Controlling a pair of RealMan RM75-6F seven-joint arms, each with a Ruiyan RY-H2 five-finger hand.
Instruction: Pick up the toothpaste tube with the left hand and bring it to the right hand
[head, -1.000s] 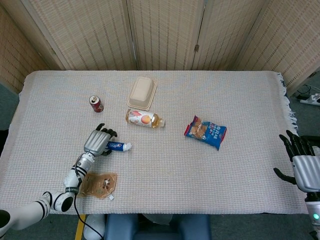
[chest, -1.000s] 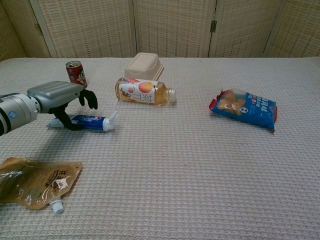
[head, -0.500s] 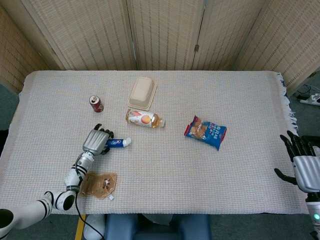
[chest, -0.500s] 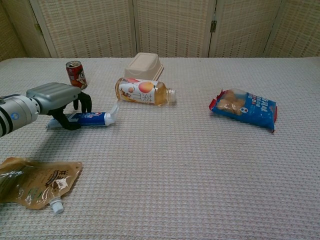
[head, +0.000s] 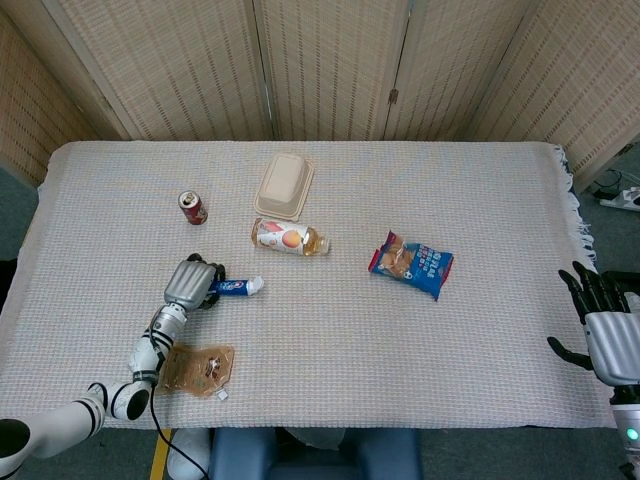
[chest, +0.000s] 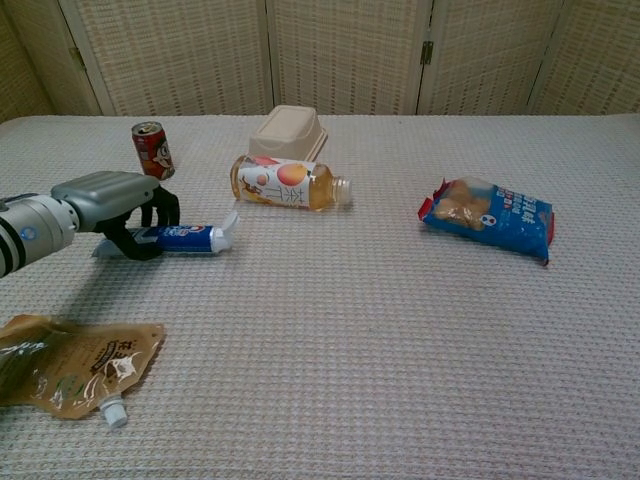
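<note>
Tube (chest: 185, 238): blue and white toothpaste, lying flat on the cloth (chest: 380, 330), white cap end pointing away from the left hand (chest: 110, 200), the flat tail end under that hand. In the head view the tube (head: 233, 287) shows just beyond the hand (head: 190, 285).

Left hand: low over the tube's tail, dark fingers (chest: 165, 208) curled down on its far side and the thumb on the near side; it grips the tube, which still lies on the cloth.

Right hand (head: 605, 325): seen only in the head view, at the right edge of the table, well apart from the tube; fingers spread and upright, nothing in them.

Can (chest: 151, 149): red, upright, just behind the left hand.

Bottle (chest: 288, 184): lying on its side, orange label, beyond the tube's cap, further from the left hand than the can.

Box (chest: 288, 133): beige, lidded, touching or just behind the bottle; which cannot be told.

Pouch (chest: 75, 366): brown, with a white spout, flat on the cloth near the left forearm, on the robot's side of the hand.

Snack bag (chest: 488, 217): blue, lying flat between the two hands, apart from both.
</note>
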